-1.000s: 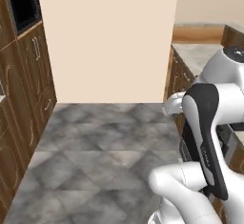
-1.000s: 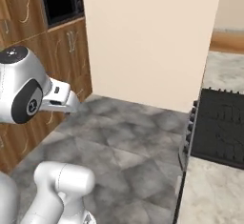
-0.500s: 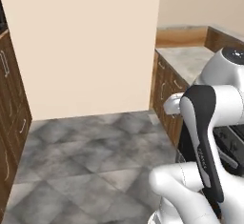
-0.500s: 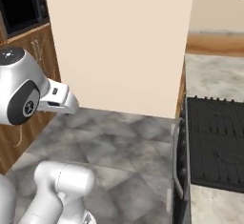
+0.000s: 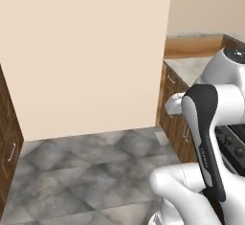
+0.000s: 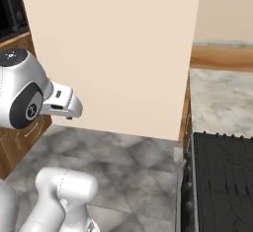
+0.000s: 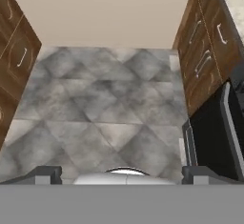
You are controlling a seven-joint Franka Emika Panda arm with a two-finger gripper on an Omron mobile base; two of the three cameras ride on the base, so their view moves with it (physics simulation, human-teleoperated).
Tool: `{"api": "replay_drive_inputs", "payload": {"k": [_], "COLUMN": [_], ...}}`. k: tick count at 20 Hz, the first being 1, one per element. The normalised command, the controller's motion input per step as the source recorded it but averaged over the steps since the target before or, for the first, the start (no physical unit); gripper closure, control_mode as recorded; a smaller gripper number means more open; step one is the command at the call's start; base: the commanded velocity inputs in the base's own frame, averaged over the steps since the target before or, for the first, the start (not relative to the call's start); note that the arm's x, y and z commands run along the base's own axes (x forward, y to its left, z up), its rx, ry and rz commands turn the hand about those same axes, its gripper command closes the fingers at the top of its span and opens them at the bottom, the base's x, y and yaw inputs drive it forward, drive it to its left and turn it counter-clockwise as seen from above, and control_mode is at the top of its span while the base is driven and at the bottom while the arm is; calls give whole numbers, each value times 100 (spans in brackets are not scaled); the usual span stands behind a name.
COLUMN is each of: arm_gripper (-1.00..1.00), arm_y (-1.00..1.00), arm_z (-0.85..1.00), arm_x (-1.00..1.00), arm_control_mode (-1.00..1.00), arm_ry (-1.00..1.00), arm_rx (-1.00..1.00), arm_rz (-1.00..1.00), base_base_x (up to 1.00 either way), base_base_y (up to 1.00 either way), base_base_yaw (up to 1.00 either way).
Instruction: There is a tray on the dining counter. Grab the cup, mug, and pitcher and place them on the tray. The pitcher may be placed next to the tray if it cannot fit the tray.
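The arm (image 5: 206, 138) is folded up close over its base, elbow high, and the gripper (image 7: 121, 173) points down at the grey stone-tile floor (image 7: 105, 108). Its two dark fingertips (image 7: 47, 174) stand wide apart at the bottom of the hand view, with nothing between them: the jaws are open and empty.

Straight ahead stands a tall plain cream wall panel (image 5: 86, 56), meeting the floor along its lower edge. Just right of it runs a row of dark wood base cabinets (image 7: 205, 51) with pale metal handles, topped by a light marble worktop (image 6: 220, 102). Nearer the robot along that same run, the black stove (image 6: 222, 176) sits flush against the worktop's end, its oven front (image 7: 214, 137) facing the floor. On the opposite side, more dark wood cabinet doors (image 7: 16, 61) line the left edge of the floor.

I can't make out the tray, cup, mug or pitcher from here.
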Motion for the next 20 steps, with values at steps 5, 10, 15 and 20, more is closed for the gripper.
{"api": "replay_drive_inputs", "payload": {"k": [5, 10, 15, 20], "arm_gripper": [-100, -100, -100, -100], "arm_y": [0, 0, 0, 0], "arm_z": [0, 0, 0, 0], "arm_x": [0, 0, 0, 0], "arm_control_mode": [100, 100, 100, 100], "arm_ry": [0, 0, 0, 0], "arm_rx": [0, 0, 0, 0], "arm_rz": [0, 0, 0, 0], "base_base_x": [16, -25, -26, -4], "base_base_y": [2, 34, 22, 10], "base_base_yaw": [53, 91, 100, 93]}}
